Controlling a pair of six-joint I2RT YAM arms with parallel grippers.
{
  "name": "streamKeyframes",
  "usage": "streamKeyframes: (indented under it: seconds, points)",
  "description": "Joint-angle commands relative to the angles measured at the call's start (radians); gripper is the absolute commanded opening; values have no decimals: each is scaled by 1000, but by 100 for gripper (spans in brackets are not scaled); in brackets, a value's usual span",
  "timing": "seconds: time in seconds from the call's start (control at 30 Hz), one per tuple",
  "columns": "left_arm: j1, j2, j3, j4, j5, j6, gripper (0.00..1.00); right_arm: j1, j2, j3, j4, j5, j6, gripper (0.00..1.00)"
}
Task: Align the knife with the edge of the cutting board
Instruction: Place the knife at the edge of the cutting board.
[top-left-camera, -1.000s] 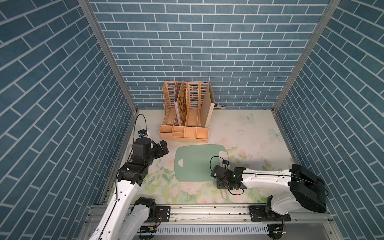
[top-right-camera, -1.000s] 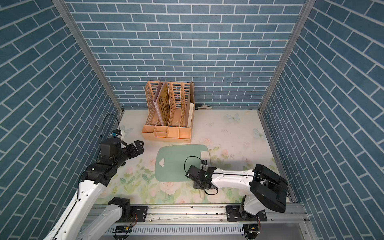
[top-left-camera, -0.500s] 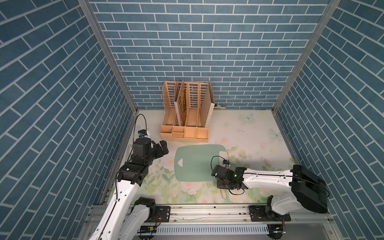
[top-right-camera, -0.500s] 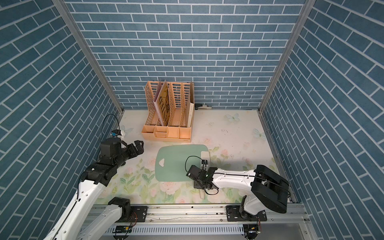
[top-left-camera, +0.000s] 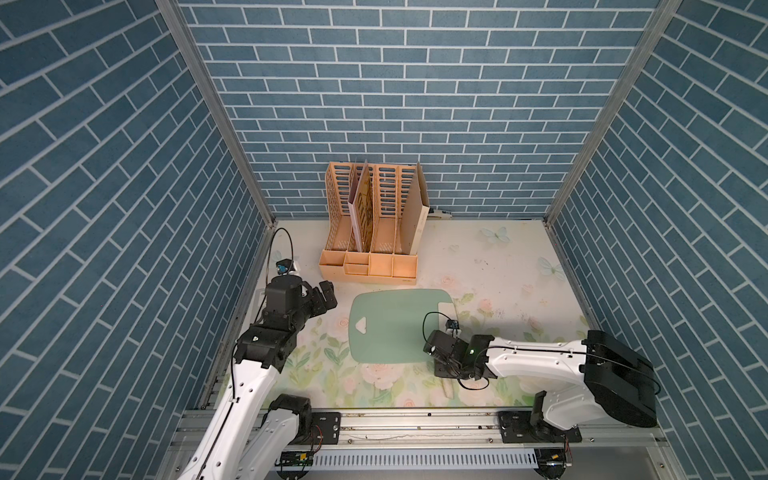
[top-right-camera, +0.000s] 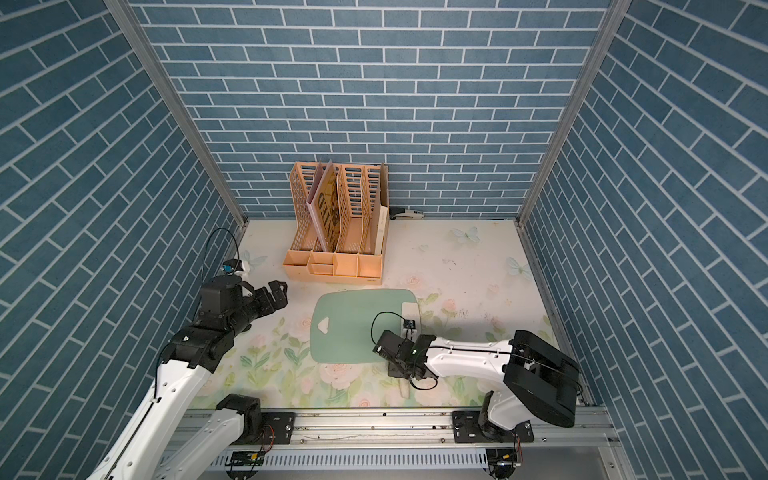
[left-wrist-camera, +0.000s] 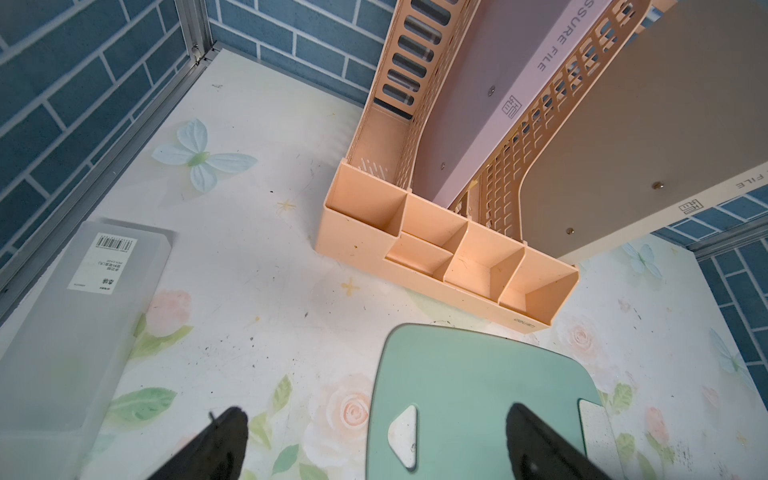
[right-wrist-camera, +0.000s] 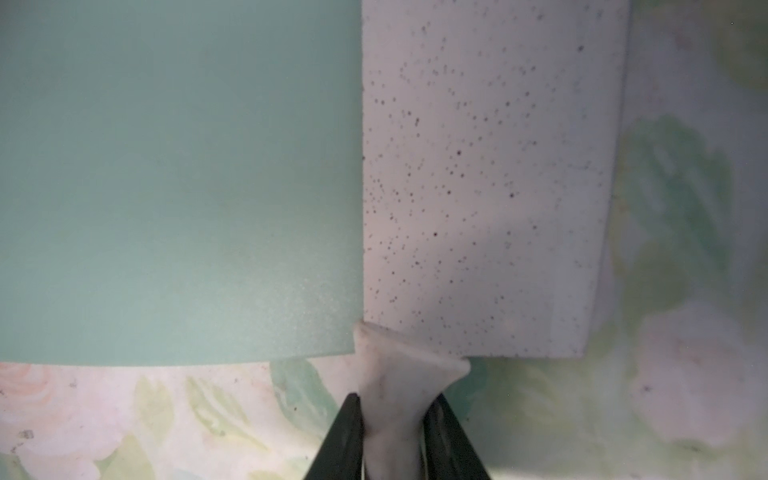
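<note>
Part of a grey box (left-wrist-camera: 83, 316), well left of the cutting board (top-left-camera: 390, 328), runs off the left wrist picture, and the arm hides most of it in both top views. Just left of the board hangs the left gripper (top-left-camera: 324, 297), fingers spread wide, holding nothing. The board is a thin, pale green rounded rectangle with a triangular hole near its left end. On its right end lies the knife (right-wrist-camera: 478, 178). The broad, whitish, speckled blade runs along that short edge and covers it, and the cream handle juts off the board's near side. The right gripper (right-wrist-camera: 395, 419) pinches this handle. In both top views the wrist hides the grip.
</note>
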Motion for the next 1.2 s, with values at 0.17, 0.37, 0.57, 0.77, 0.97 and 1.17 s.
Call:
streamKeyframes:
  seconds: [0.17, 0.37, 0.57, 0.77, 0.97, 1.17]
  points:
    - [7, -8, -12, 4, -4, -1, 100, -12, 18, -32, -118, 17, -10, 28]
    - [7, -8, -12, 4, -4, -1, 100, -13, 13, -28, -126, 23, -8, 28]
    - [7, -8, -13, 4, -4, -2, 100, -14, 15, -26, -129, 23, -9, 28]
    - [7, -10, -13, 3, -4, -2, 100, -14, 13, -24, -134, 24, -9, 28]
    - [7, -8, -13, 4, -5, 0, 99, -15, 16, -23, -124, 19, -9, 28]
    - [7, -8, -13, 4, -4, 0, 100, -14, 25, -26, -84, -12, -15, 28]
